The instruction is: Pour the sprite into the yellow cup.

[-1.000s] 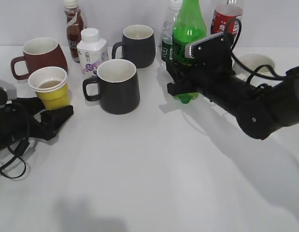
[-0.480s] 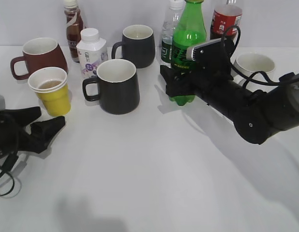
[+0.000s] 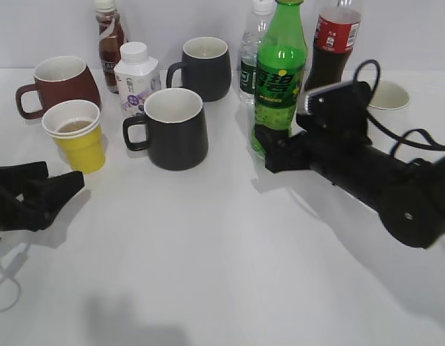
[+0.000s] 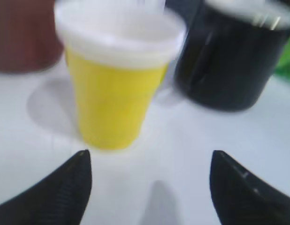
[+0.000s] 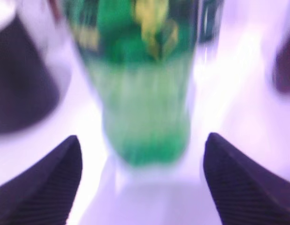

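The sprite [image 3: 280, 68], a tall green bottle with a green cap, stands upright on the table right of centre. It fills the right wrist view [image 5: 145, 89] as a green blur. My right gripper [image 3: 270, 151] [image 5: 142, 187] is open, its fingers just in front of the bottle's base and not touching it. The yellow cup [image 3: 80, 144] [image 4: 117, 98] stands at the left with brownish liquid inside. My left gripper [image 3: 58, 182] [image 4: 149, 187] is open and empty, just short of the cup on its near side.
A black mug [image 3: 176, 130] [image 4: 229, 61] stands between cup and sprite. A brown-red mug [image 3: 60, 83], dark mug [image 3: 207, 68], white carton bottle [image 3: 136, 76], brown drink bottle [image 3: 109, 36], water bottle [image 3: 250, 54], cola bottle [image 3: 330, 43] and white cup [image 3: 389, 95] line the back.
The right gripper set the sprite down upright and let go, its fingers still by the base. The left gripper pulled back from the yellow cup toward the near left.
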Robot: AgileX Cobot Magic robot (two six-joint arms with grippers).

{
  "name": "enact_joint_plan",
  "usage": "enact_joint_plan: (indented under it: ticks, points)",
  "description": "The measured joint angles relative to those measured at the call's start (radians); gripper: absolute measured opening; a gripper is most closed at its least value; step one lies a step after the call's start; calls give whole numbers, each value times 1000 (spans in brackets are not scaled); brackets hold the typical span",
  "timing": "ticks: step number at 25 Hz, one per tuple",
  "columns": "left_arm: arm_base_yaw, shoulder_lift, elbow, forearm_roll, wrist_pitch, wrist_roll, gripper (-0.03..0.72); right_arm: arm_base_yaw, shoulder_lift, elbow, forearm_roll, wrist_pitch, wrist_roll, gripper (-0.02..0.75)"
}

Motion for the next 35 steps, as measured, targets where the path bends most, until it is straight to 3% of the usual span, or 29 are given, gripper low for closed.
enact_joint_plan:
  ticks: [4,8,15,22,29,35]
  points:
    - [0,-127,3,30,153,-117,592,0,-66,72,7,65,46,615]
    - [0,-271,3,61,341,-300,591,0,-171,107,-13,252,82,592]
    - [-3,-481,-8,175,709,-589,583,0,-394,57,-22,837,114,566]
    - [-66,-667,-31,430,897,-954,551,0,-604,-60,7,1530,119,536]
    - [-163,-717,-89,486,1090,-1034,533,0,-858,-81,26,1917,121,536]
    - [-235,-714,-231,432,1541,-1025,533,0,-1101,-82,22,2016,121,534]
